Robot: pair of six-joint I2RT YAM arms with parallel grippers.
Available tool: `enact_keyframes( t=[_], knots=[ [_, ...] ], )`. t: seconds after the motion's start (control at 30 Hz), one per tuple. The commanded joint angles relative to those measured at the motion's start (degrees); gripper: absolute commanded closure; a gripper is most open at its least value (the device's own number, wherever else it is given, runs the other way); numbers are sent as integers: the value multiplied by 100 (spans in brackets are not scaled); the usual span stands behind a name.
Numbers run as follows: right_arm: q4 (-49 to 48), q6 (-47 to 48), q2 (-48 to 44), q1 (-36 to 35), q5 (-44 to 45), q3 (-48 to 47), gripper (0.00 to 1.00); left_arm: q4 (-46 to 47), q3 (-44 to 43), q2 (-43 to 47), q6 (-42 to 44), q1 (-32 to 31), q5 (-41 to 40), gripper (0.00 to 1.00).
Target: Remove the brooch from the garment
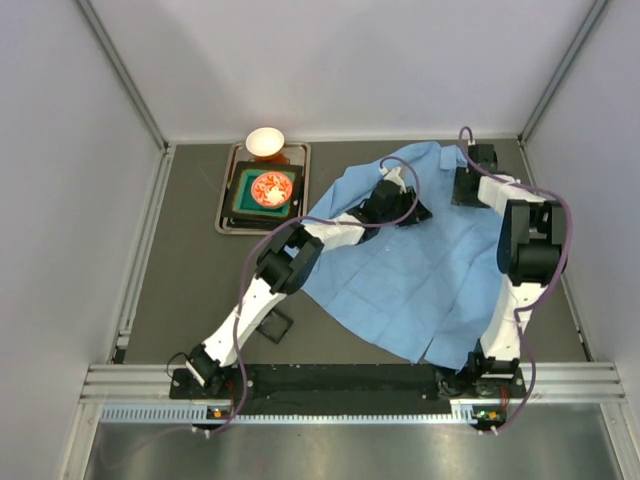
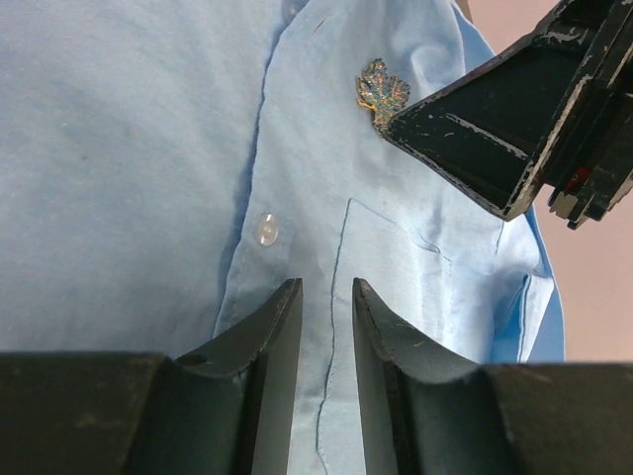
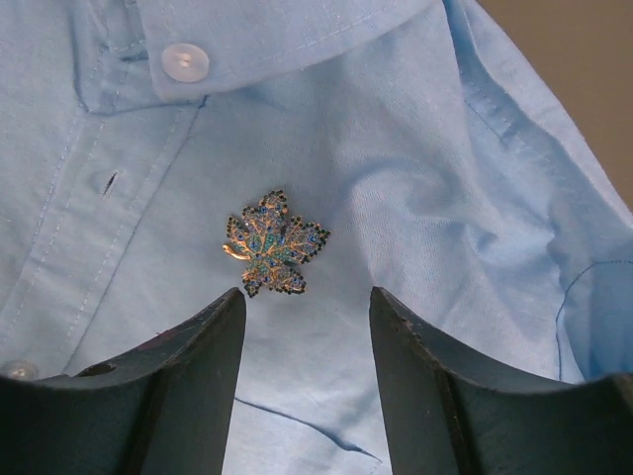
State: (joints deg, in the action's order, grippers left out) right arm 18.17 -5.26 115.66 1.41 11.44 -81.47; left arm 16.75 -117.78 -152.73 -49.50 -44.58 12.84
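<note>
the garment [image 1: 400, 280] lies spread out, with both arms reaching onto its chest. the chest pocket [image 2: 425, 287] serves as the mark. the left gripper [image 2: 327, 287] sits at the pocket's placket side, its jaws narrowly parted with nothing seen clamped. the right gripper [image 3: 307, 297] hangs over the pocket's top edge, jaws wide and empty. the brooch [image 3: 275, 243], leaf-shaped, is pinned just past that edge toward the collar, straight ahead of the right jaws. the right arm looks much the nearer.
</note>
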Motion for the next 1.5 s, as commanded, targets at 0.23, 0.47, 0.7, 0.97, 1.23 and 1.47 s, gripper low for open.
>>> enact_keyframes(
  t=[0.23, 0.47, 0.7, 0.97, 1.23, 1.47],
  knots=[
    [397, -1063, -798, 96, 413, 148, 46, -1428, 598, 656, 1053, -95, -476, 63],
    [644, -1856, -2098, 509, 323, 1334, 38, -1886, 194, 990, 1952, -297, 69, 45],
    [907, -2015, -2829, 1230, 701, 1969, 35, -1728, 193, 1263, 2436, -526, 578, 39],
    [1013, -1575, -2338, 1485, 825, 1696, 35, -1754, 220, 1298, 2936, -543, 1001, 29],
    [933, -1549, -2188, 1494, 621, 1608, 35, -1508, 282, 1386, 2858, -570, 1256, 28],
    [934, -1311, -1819, 1555, 658, 1494, 37, -1649, 255, 1412, 3033, -561, 913, 28]
  ],
)
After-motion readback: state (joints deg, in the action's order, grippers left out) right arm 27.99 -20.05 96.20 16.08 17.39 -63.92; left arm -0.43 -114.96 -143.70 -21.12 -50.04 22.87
